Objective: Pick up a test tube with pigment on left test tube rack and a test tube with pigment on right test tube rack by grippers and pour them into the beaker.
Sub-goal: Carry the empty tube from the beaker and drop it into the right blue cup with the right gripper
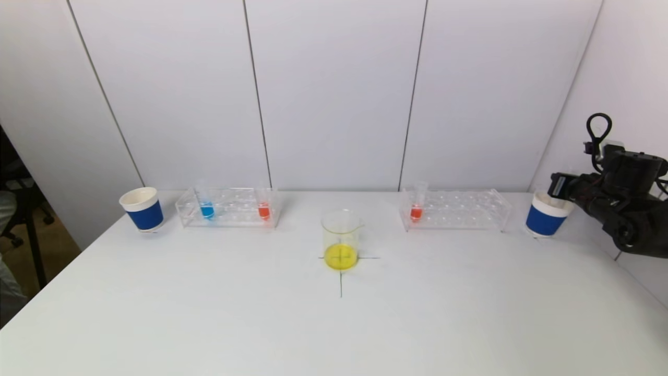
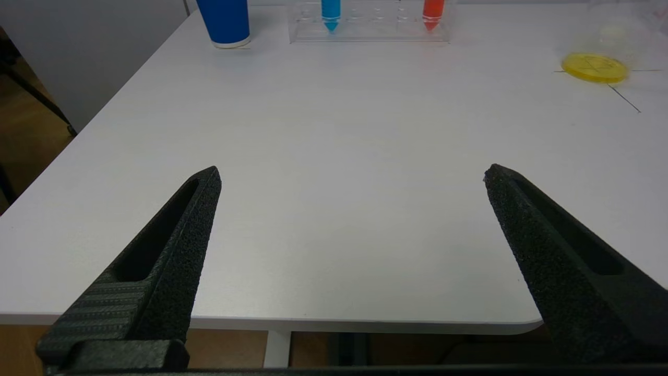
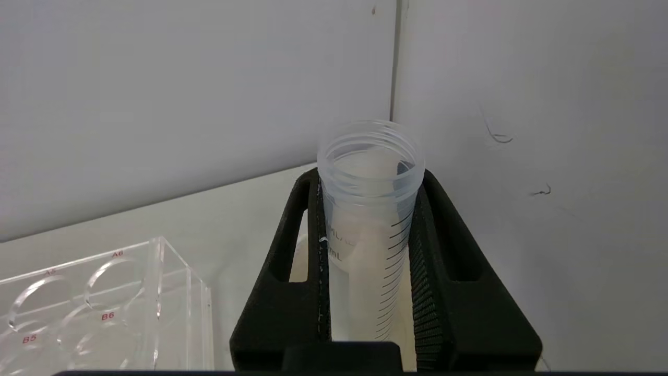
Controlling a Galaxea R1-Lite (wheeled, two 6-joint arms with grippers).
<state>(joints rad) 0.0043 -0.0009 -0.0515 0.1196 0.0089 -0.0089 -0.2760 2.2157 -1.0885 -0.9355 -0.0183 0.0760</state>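
Observation:
The clear beaker (image 1: 341, 240) holds yellow liquid at the table's centre mark; it also shows in the left wrist view (image 2: 595, 67). The left rack (image 1: 229, 207) holds a blue-pigment tube (image 1: 206, 209) and a red-pigment tube (image 1: 263, 210). The right rack (image 1: 459, 209) holds one red-pigment tube (image 1: 416, 211). My right gripper (image 1: 558, 185) is at the far right over a blue cup (image 1: 545, 216). In the right wrist view it (image 3: 369, 177) is shut on an empty clear graduated tube (image 3: 368, 219). My left gripper (image 2: 352, 169) is open and empty above the table's front edge, out of the head view.
A second blue cup (image 1: 142, 209) stands left of the left rack. The white wall runs close behind the racks and close beside the right gripper. The right rack's end (image 3: 104, 303) is beside the held tube. A chair stands off the table's left.

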